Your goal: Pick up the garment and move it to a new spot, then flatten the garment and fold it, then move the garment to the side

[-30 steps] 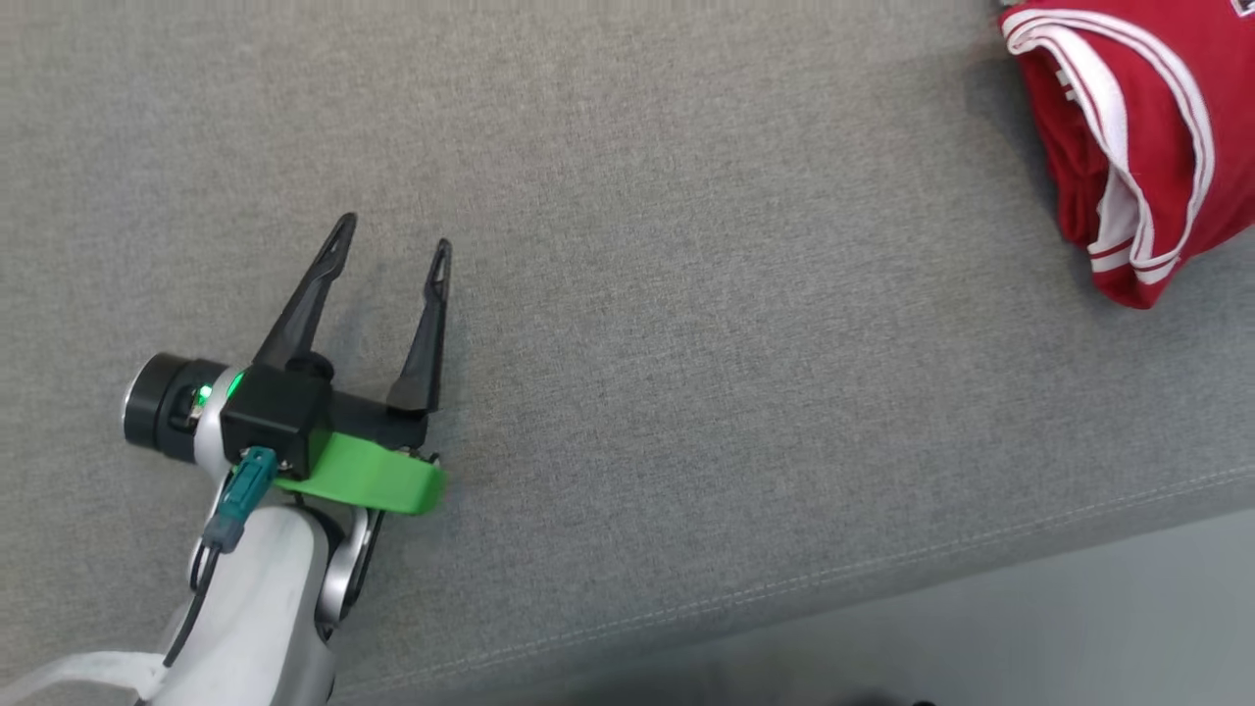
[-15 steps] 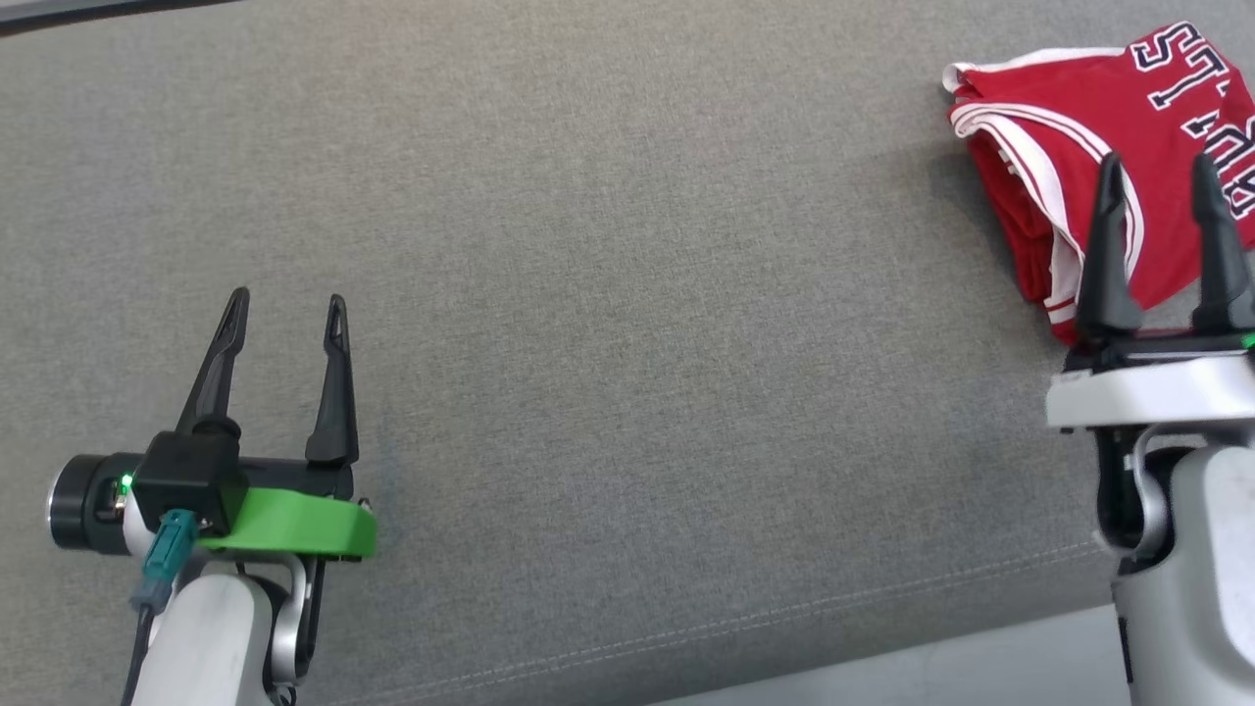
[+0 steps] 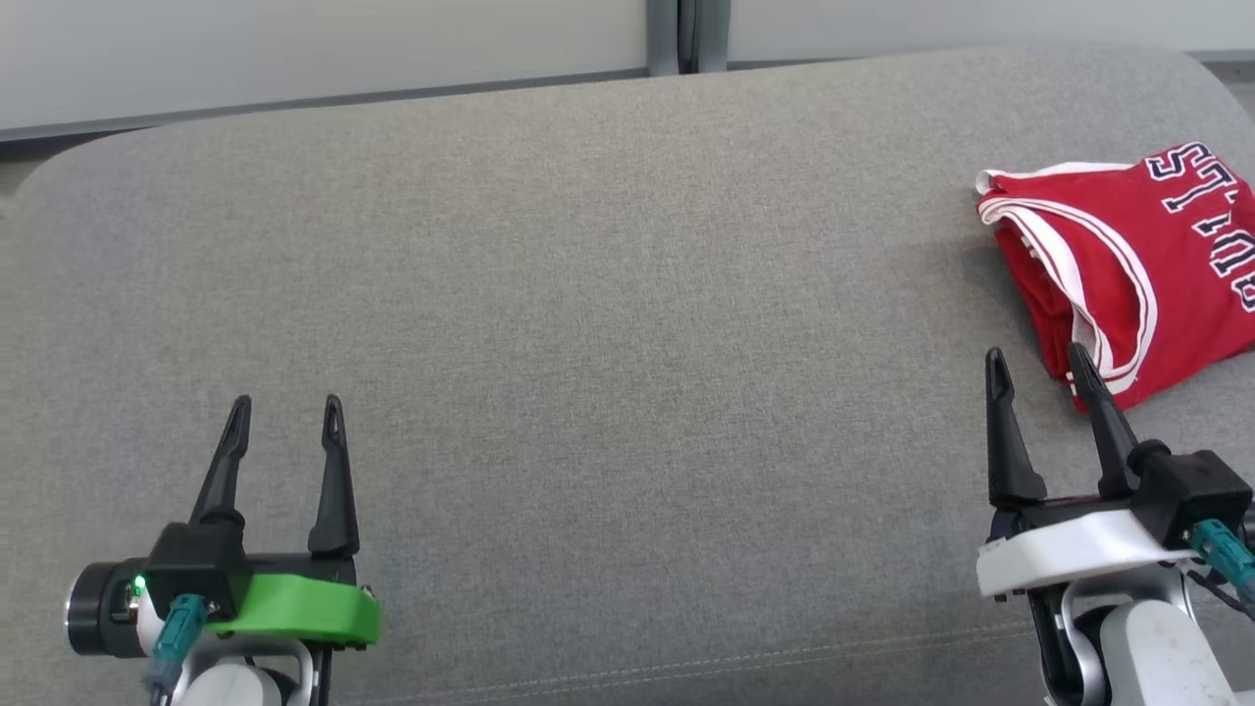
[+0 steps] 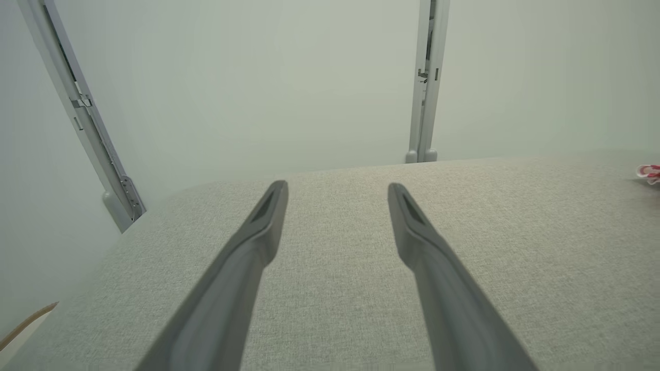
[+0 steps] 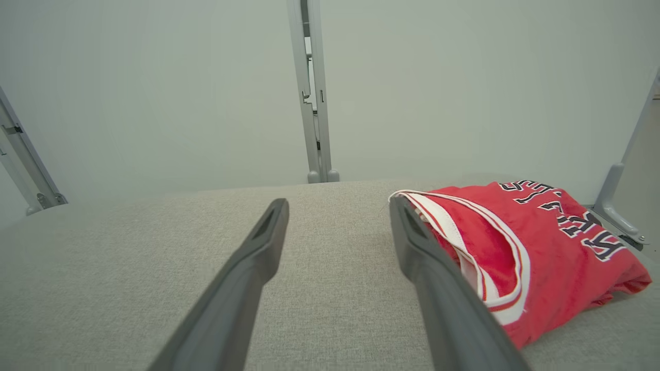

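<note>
The garment [image 3: 1137, 265] is a red jersey with white trim and dark lettering, folded into a bundle at the far right of the grey cushioned surface [image 3: 608, 294]. The right wrist view shows the garment [image 5: 536, 247] just right of that arm's right finger. My right gripper [image 3: 1037, 365] stands open at the lower right, its fingertips just short of the garment's near edge, holding nothing. At the lower left my left gripper [image 3: 286, 410] is open and empty, far from the garment. A sliver of the garment [image 4: 648, 172] peeks in at the left wrist view's right edge.
A pale wall with a grey vertical post [image 3: 677, 34] runs behind the surface. The surface's front seam [image 3: 686, 677] lies close to both grippers. A broad stretch of bare grey fabric separates the two grippers.
The head camera has tilted up, so the far edge and wall now show. My right gripper came into view and now sits left of and short of the garment, no longer over it.
</note>
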You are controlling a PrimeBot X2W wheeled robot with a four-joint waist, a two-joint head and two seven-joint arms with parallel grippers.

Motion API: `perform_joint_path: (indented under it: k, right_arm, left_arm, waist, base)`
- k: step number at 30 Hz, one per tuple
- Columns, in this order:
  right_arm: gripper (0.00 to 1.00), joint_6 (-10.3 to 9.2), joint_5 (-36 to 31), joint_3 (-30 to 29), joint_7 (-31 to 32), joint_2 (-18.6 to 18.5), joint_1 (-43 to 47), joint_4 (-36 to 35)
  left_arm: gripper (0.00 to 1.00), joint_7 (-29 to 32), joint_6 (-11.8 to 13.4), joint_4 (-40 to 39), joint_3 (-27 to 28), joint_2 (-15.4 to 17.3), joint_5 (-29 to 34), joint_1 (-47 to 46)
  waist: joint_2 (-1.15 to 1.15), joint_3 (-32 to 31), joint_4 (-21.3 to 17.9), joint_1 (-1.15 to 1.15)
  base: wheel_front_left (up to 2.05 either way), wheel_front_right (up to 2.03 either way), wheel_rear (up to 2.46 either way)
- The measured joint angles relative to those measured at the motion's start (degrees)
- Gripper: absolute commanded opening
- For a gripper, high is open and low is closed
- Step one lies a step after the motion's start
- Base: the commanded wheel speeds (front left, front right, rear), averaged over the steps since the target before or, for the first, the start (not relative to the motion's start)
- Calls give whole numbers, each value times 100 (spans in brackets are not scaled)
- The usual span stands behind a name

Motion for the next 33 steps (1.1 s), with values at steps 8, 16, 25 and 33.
perform_joint_path:
  k: [8, 16, 25, 33]
  right_arm:
    - [100, 0, 40, -12, 140, 12, 488, -91]
    - [100, 0, 129, 44, 219, 13, 833, -129]
    - [100, 0, -9, 5, 336, 15, 904, -201]
    - [100, 0, -198, -78, 407, 15, 924, -272]
  left_arm:
    - [100, 10, -40, 51, -200, -43, 42, 303]
    - [100, 34, -23, 162, -278, -33, 14, 598]
    - [100, 82, 11, 180, -379, -30, 25, 600]
    - [100, 121, 63, 188, -397, 4, 41, 597]
  waist:
    - [0, -406, 139, 0]
    - [0, -787, 187, 0]
    - [0, -902, 240, 0]
    - [0, -876, 274, 0]
  base:
    - [0, 0, 0]
    - [0, 0, 0]
    - [0, 0, 0]
    - [0, 0, 0]
